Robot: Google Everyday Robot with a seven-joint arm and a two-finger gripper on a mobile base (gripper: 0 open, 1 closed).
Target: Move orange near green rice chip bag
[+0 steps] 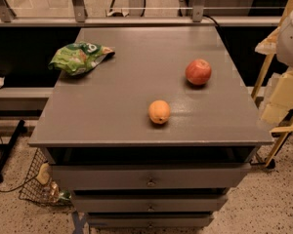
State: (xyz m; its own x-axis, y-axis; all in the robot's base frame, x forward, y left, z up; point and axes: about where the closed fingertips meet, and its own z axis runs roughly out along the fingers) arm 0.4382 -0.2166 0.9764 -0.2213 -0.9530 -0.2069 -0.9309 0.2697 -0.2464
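Note:
The orange (159,111) sits on the grey cabinet top (136,82), near the front and slightly right of centre. The green rice chip bag (79,57) lies crumpled at the top's left edge, towards the back, well apart from the orange. My gripper (282,101) is at the right edge of the camera view, beside and off the cabinet's right side. It is far from both the orange and the bag, and holds nothing that I can see.
A red apple (198,71) sits on the top, to the right of and behind the orange. The cabinet has drawers (150,182) in front. A wire basket (39,186) stands on the floor at lower left. A wooden frame (271,57) stands at right.

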